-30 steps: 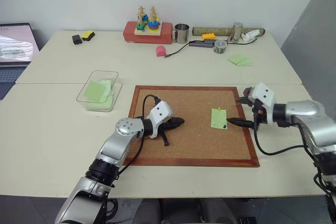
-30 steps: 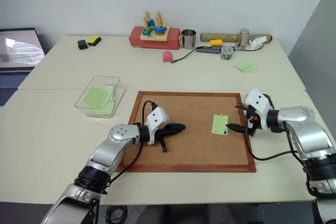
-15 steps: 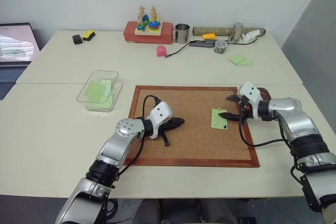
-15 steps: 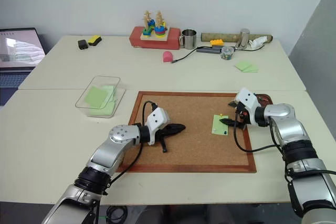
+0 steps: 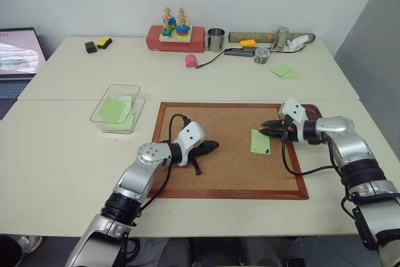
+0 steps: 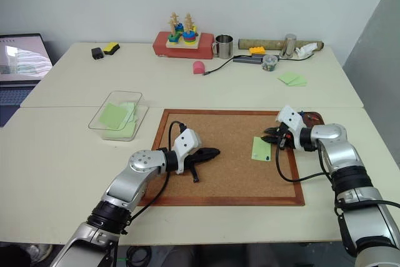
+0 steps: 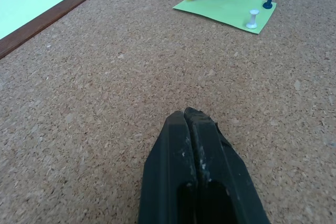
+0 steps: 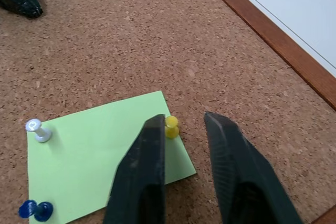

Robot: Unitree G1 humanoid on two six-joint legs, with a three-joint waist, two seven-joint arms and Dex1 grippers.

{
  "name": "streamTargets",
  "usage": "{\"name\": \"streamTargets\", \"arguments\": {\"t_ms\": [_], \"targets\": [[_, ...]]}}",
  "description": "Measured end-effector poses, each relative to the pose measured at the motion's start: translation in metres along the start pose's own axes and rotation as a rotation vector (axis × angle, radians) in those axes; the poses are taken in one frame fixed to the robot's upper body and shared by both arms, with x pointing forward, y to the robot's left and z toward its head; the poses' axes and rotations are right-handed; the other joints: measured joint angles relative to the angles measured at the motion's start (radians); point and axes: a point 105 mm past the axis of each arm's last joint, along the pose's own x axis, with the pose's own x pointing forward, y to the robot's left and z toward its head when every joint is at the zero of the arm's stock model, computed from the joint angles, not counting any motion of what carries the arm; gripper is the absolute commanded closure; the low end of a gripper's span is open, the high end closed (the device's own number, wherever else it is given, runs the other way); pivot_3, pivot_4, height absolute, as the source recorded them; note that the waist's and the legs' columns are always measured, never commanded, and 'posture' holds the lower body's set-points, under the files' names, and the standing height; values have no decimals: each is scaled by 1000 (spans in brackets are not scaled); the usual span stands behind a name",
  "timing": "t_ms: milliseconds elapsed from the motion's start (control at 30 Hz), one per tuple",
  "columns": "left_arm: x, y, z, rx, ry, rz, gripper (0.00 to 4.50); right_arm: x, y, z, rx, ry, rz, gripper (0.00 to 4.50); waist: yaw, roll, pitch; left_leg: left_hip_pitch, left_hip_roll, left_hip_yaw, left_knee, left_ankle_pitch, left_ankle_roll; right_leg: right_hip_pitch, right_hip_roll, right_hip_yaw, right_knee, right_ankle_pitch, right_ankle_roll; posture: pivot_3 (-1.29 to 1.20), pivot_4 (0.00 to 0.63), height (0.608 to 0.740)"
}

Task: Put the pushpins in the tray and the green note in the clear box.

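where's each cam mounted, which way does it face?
Head pair: on the head, looking down over both arms at the corkboard and note.
Left wrist: along the shut left claw, low across the cork, toward the note.
Right wrist: over the right claw, fingers either side of the yellow pin.
Shared: both wrist views show the note and its three pins.

Corkboard (image 5: 219,173): wood-framed, lying flat at the near centre of the table (image 5: 62,154).
Green note (image 5: 260,141): on the corkboard, right of centre.
Right gripper (image 5: 265,128): at the far edge of the green note.
Left gripper (image 5: 211,146): over the corkboard, left of centre, pointing right, well apart from the note.
Clear box (image 5: 118,108): left of the corkboard, green paper inside.
Loose green notes (image 5: 285,71): far right on the table.
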Motion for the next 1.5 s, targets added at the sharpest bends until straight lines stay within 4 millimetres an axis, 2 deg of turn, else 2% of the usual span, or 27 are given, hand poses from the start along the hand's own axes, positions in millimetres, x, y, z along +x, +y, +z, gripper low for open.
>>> {"name": "streamTargets", "arguments": {"t_ms": [67, 733, 967, 1200, 1300, 1433, 1500], "targets": [[0, 0, 0, 0, 0, 0, 4500, 0, 2, 0, 0, -1, 9, 4423, 0, 0, 0, 0, 0, 0, 0, 0, 0, 0, 0, 0, 0, 0, 0, 0, 150, 740], [0, -4, 0, 2, -4, -6, 4500, -9, 14, 0, 3, -11, -20, 4423, 1, 0, 0, 0, 0, -1, 0, 0, 0, 0, 0, -1, 0, 0, 0, 0, 150, 740], [1, -3, -1, -6, 1, 6, 4500, -12, 16, 26, -54, -104, -20, 4423, 0, 0, 0, 1, 0, -1, 0, 0, 0, 1, 0, -1, 0, 0, 0, 0, 150, 740], [1, -3, -1, -7, 2, 9, 4500, -14, 13, 29, -56, -115, -40, 4423, 0, 0, 0, 1, 0, -1, 0, 0, 0, 1, 0, 0, 0, 0, 0, 0, 150, 740], [1, -3, -1, -7, 0, 16, 4500, -26, 3, 31, -59, -118, -85, 4423, 1, 0, 0, 1, 0, -1, 0, 0, 0, 1, 0, 0, 0, 0, 0, 0, 150, 740], [0, -4, -2, -8, -3, 32, 4500, -58, -22, 29, -89, -68, -232, 4423, 0, 0, 0, 1, 0, 0, 0, 0, 0, 1, 0, 0, 0, 0, 0, 0, 150, 740], [0, -3, -2, -10, -3, 39, 4500, -72, -36, 20, -105, -10, -315, 4423, -1, 0, 0, 1, 0, 0, 0, 0, 0, 1, 0, 0, 0, 0, 0, 0, 150, 740]]}}
